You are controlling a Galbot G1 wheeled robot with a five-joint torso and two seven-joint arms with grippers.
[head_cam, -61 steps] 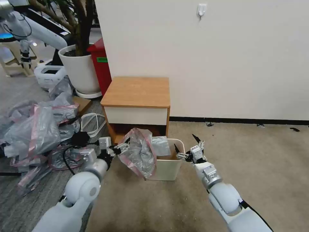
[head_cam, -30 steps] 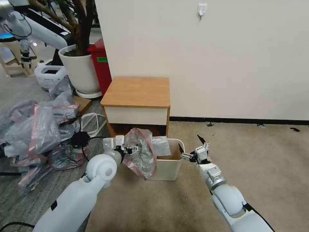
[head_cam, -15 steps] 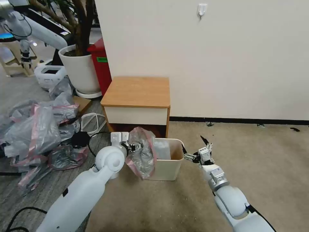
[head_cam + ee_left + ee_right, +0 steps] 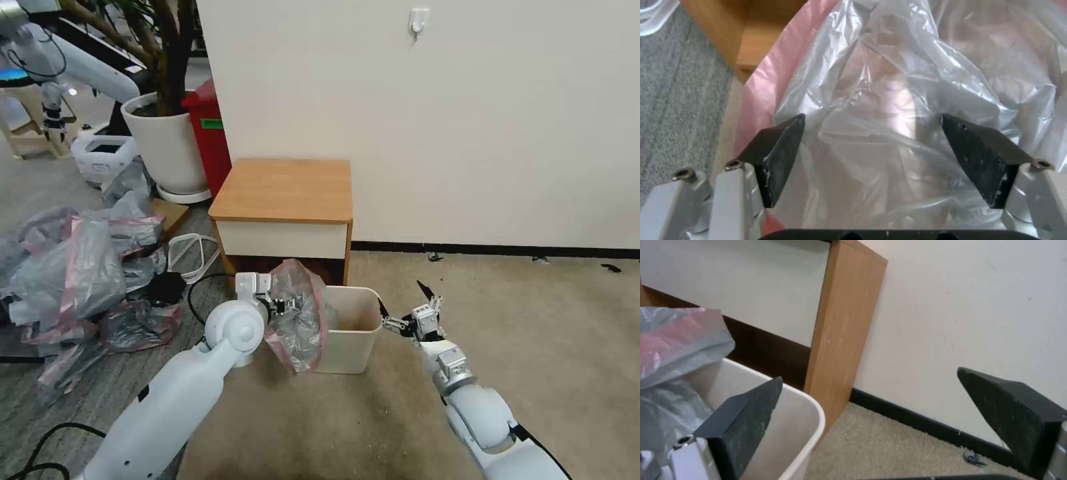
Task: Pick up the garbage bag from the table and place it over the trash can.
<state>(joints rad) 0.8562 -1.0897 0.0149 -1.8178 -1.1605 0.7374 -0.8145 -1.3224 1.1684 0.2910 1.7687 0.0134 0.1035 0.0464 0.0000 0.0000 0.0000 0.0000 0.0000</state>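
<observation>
Garbage bag now nearer trash can.

Plant pot, red bin

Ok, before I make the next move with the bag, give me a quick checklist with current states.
1. Garbage bag off the table: ok.
2. Left gripper clamped on the bag: not ok, fingers spread with plastic between them.
3. Bag spread over the trash can rim: not ok, bunched at its left side.
4. Right gripper free: ok, open, empty, beside the can's right rim.
5. Can upright: ok.
6. Bag snagged anywhere: cannot tell.
</observation>
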